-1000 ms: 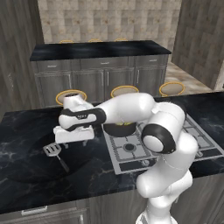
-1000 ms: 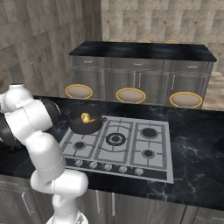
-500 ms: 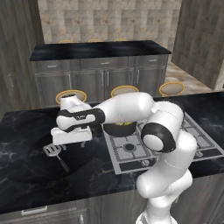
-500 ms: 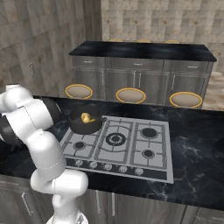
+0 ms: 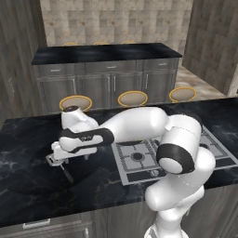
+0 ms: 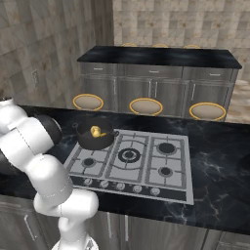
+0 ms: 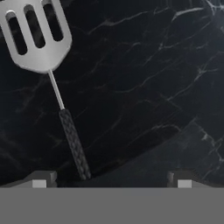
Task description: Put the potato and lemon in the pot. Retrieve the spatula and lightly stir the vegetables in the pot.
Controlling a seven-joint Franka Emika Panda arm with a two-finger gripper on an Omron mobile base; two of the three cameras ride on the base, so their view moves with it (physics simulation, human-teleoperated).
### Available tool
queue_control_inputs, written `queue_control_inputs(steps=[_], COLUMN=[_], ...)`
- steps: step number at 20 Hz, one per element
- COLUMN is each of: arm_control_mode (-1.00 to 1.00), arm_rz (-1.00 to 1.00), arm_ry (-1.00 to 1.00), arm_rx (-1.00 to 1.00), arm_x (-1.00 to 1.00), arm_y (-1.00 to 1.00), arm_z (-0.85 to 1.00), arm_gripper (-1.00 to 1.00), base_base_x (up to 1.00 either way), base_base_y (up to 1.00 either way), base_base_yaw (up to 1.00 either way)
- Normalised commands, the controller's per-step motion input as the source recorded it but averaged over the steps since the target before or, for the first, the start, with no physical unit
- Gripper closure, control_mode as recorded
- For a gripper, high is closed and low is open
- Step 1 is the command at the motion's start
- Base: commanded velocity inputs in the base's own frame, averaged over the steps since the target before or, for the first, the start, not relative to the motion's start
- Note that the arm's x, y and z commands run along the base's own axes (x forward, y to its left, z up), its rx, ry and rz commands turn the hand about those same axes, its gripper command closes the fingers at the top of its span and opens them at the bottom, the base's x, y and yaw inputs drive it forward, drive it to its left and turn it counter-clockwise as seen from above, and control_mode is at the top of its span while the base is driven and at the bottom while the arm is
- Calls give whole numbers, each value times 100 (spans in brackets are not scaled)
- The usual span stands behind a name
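Note:
The spatula point(image 7: 38, 36) lies flat on the black marble counter, its slotted silvery head at the upper left of the hand view and its thin black handle point(image 7: 74, 144) running down toward my fingers. My gripper point(image 7: 111, 180) is open, and the handle's end sits between the fingertips, close to the left one point(image 7: 41, 179). From the left base view, the gripper point(image 5: 62, 159) hovers low over the spatula point(image 5: 69, 175), left of the stove. The dark pot point(image 6: 95, 139) stands on the stove's back left burner with two small yellow vegetables point(image 6: 96, 131) inside.
The gas stove point(image 6: 129, 156) is set into the counter to the right of my hand. Three round stools point(image 6: 145, 106) stand behind the counter, and a second dark counter with cabinets point(image 6: 156, 56) runs along the back wall.
My hand has sunk a little toward the counter over the spatula. The jaws stay open, and the pot and spatula have not moved.

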Motion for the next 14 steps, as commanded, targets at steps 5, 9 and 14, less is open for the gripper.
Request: queue_control_inputs(steps=[5, 9, 14], arm_control_mode=[-100, -100, -100], arm_rz=[0, 1, 6], arm_ry=[0, 0, -7], arm_rx=[5, 0, -2], arm_x=[15, -11, -24], arm_y=[20, 33, 21], arm_z=[-5, -5, -14], arm_gripper=[-100, -100, -100], base_base_x=[0, 0, 0], base_base_y=[0, 0, 0], base_base_yaw=[0, 0, 0])
